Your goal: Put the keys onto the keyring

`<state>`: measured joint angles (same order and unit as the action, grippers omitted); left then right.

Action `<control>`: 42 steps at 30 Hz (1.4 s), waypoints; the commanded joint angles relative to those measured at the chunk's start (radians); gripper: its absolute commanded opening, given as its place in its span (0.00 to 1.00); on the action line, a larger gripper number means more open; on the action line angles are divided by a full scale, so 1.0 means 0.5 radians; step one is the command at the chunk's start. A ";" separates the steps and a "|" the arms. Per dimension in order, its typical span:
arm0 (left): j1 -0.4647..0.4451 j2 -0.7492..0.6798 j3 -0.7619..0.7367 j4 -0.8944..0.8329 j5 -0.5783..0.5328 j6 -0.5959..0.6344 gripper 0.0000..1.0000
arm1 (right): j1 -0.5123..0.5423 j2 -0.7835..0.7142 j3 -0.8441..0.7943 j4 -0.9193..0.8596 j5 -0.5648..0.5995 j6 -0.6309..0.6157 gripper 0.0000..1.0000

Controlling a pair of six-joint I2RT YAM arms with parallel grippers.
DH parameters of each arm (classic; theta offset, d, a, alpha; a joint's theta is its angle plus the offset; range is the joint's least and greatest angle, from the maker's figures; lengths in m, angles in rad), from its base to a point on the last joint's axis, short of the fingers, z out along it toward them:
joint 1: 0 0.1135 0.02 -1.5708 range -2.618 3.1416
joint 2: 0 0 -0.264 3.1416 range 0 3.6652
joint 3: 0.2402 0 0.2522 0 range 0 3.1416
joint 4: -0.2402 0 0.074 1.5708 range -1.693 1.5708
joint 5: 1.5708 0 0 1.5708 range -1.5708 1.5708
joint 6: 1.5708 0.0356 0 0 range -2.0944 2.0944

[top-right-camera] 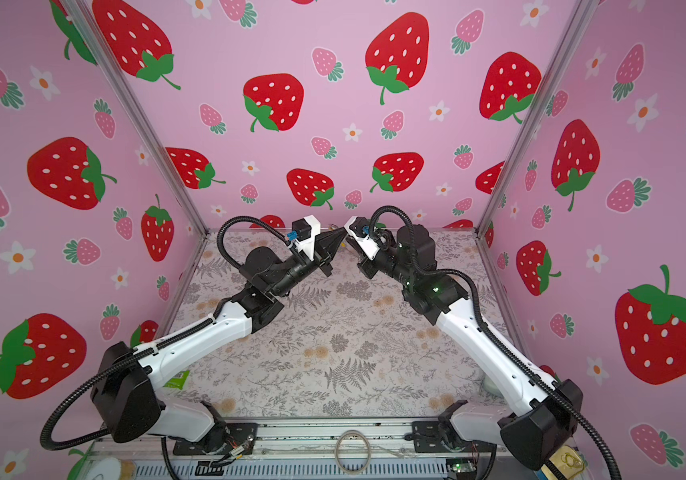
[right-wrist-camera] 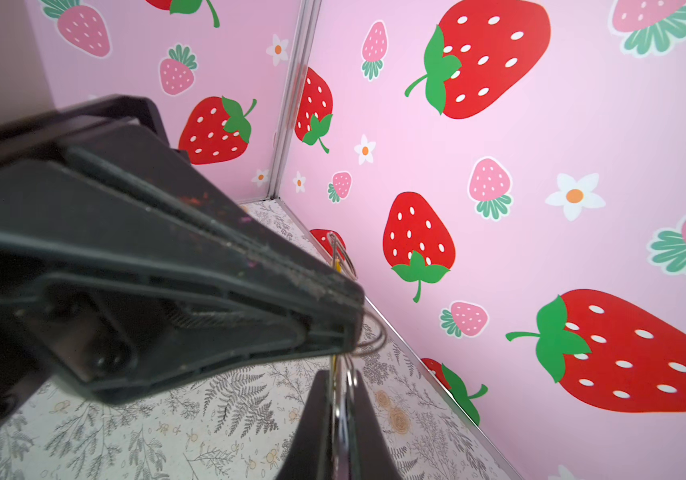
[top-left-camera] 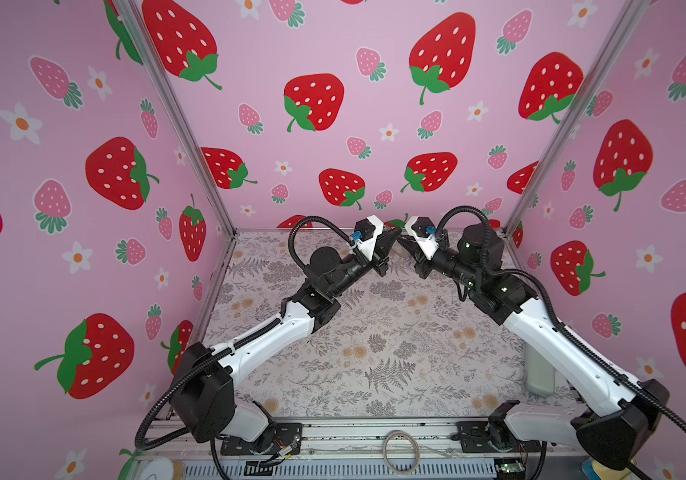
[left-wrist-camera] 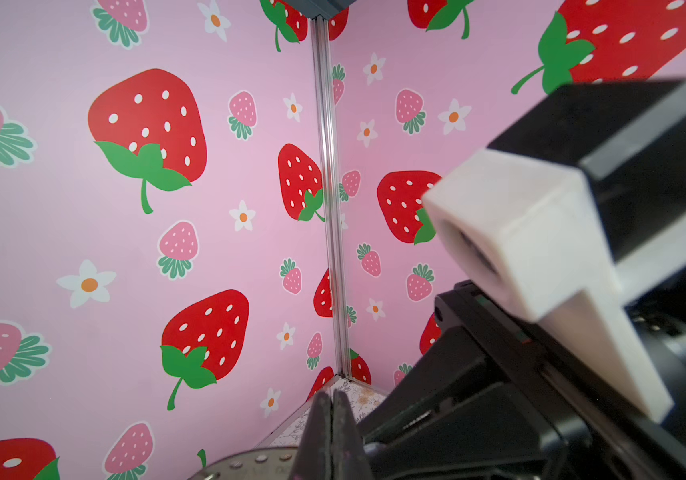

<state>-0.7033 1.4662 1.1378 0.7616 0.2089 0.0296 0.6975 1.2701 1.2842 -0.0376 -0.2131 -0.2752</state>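
**Keyring** [right-wrist-camera: 383, 332]: thin grey metal wire in rounded loops, with a short yellow section. It is held in the air between the two claws, high above the tabletop and well clear of the back wall. Only parts of it show, in the right wrist view.

**Left gripper** [top-left-camera: 394, 237] [right-wrist-camera: 351, 320]: black moulded plastic, wedge-shaped, tapering to a blunt tip with scuffed, dusty edges. It is clenched, with a wire loop of the keyring curling out from the tip.

**Right gripper** [top-left-camera: 407, 243] [right-wrist-camera: 339, 376]: two flat black fingers [right-wrist-camera: 318, 415] drawn close together, pinching the keyring wire between them. It stands tip to tip with the left gripper.

**Tabletop** [top-left-camera: 374, 357]: a matt sheet printed with grey ferns and pale orange blooms.

**Walls** [top-left-camera: 333, 50]: smooth pink panels printed with strawberries and joined by aluminium corner posts.

**Hoop** [top-left-camera: 401, 452]: plain, pale and round, lying flat on the metal front rail [top-left-camera: 354, 434].
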 commanded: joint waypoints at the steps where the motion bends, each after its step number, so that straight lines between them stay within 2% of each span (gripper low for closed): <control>1: -0.020 0.044 0.029 0.298 -0.183 -0.070 0.00 | 0.116 -0.044 -0.069 0.028 -0.062 -0.087 0.06; 6: -0.029 0.090 0.040 0.356 -0.212 -0.123 0.00 | 0.153 -0.044 -0.081 0.057 -0.012 -0.119 0.12; 10: -0.019 0.093 0.040 0.352 -0.157 -0.130 0.00 | 0.148 -0.103 -0.100 0.072 0.049 -0.129 0.33; 13: 0.008 0.078 0.027 0.328 -0.019 -0.153 0.00 | 0.115 -0.171 -0.108 0.066 0.068 -0.139 0.38; 23: 0.130 0.044 -0.001 0.378 0.362 -0.266 0.00 | -0.155 -0.306 -0.130 0.136 -0.220 0.089 0.32; 29: 0.132 0.051 0.004 0.412 0.444 -0.274 0.00 | -0.165 -0.230 -0.098 0.158 -0.309 0.187 0.34; 33: 0.130 0.059 0.022 0.415 0.491 -0.270 0.00 | -0.164 -0.157 -0.051 0.155 -0.372 0.262 0.30; 42: 0.130 0.044 0.027 0.413 0.572 -0.271 0.00 | -0.169 -0.169 -0.072 0.131 -0.343 0.189 0.22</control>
<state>-0.6384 1.5154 1.1374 0.9024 0.4622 -0.0982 0.6174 1.2041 1.2324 0.0208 -0.3752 -0.1776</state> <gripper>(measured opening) 0.048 0.223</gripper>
